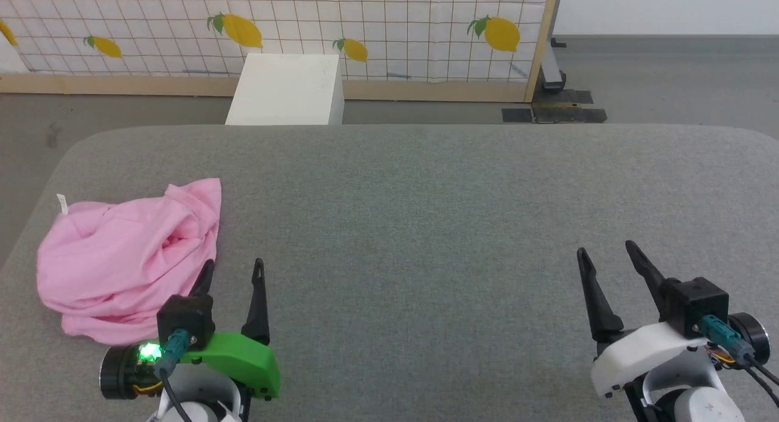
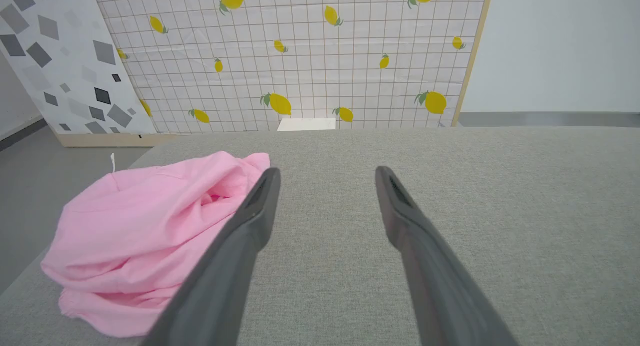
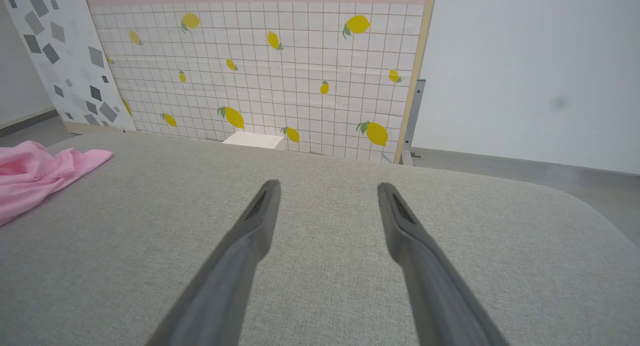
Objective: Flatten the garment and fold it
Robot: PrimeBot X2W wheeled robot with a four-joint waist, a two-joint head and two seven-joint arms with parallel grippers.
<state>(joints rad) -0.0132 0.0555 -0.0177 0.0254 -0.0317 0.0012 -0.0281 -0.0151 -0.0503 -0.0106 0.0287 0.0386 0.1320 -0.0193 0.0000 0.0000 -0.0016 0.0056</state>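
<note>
Crumpled light-pink fabric garment [image 1: 122, 257] awaits flattening at left; left tool [image 1: 234, 262] and right tool [image 1: 605, 246] gape empty; next, grip its edge.

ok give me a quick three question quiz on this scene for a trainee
1. True or false: the garment lies spread flat on the grey padded table.
2. Fill in: the left gripper and right gripper both have their jaws ____.
3. Which gripper is beside the garment? A) left gripper B) right gripper C) neither
Key: 1 false, it lies bunched in a heap. 2 open, holding nothing. 3 A.
</note>
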